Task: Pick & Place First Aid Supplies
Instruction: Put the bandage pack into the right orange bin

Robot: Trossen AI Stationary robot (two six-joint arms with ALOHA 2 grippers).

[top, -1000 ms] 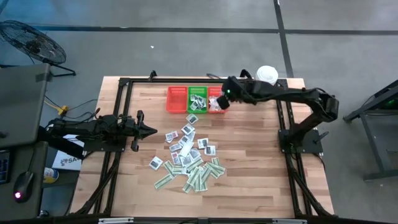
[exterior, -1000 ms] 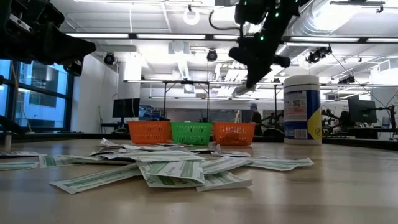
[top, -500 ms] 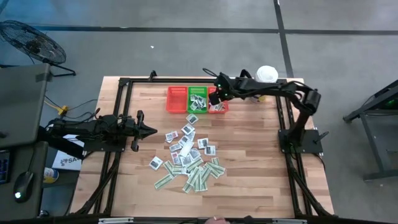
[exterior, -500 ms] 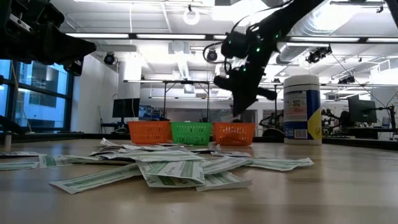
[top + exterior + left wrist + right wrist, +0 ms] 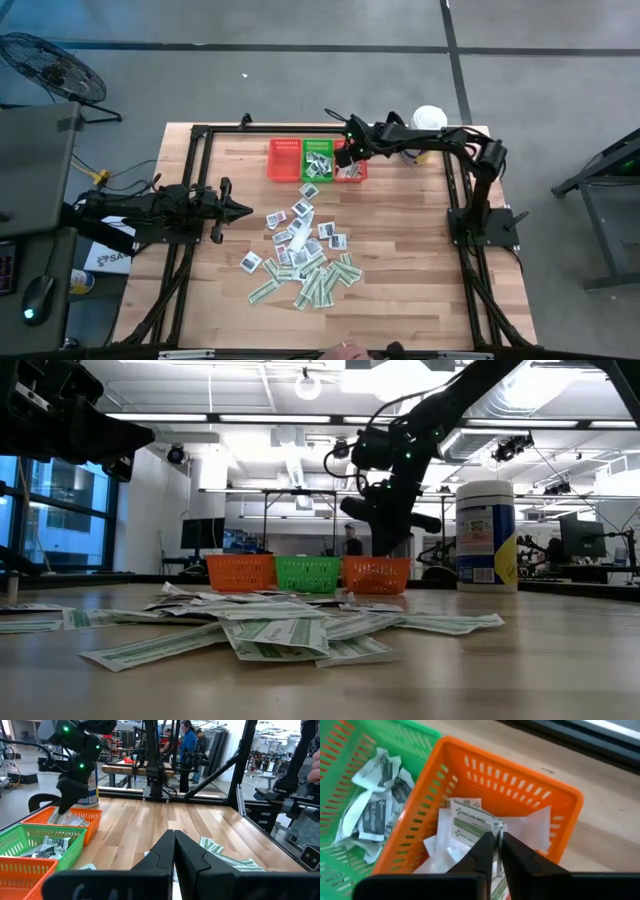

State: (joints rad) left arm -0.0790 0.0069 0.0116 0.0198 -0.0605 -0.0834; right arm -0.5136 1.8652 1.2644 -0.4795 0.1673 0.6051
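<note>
Right gripper (image 5: 496,840) was down inside orange basket (image 5: 530,795), fingers pinched on green-and-white packet (image 5: 468,822). Green basket (image 5: 318,158) beside it already held several packets. Most packets (image 5: 305,255) still lay on table (image 5: 420,260), well short of orange basket. Left gripper (image 5: 173,851) clenched, empty, idle far from orange basket.

Right gripper (image 5: 496,837) reaching low, fingers near-closed; left gripper (image 5: 173,851) parked, fingers closed.

1. Your right arm (image 5: 440,145) is matte black, built of rounded segments, with small green lights glowing near its wrist.
2. Your left arm (image 5: 150,210) is equally dark.
3. Each hand, like the left hand (image 5: 173,851), ends in two smooth, black, wedge-shaped fingers.
</note>
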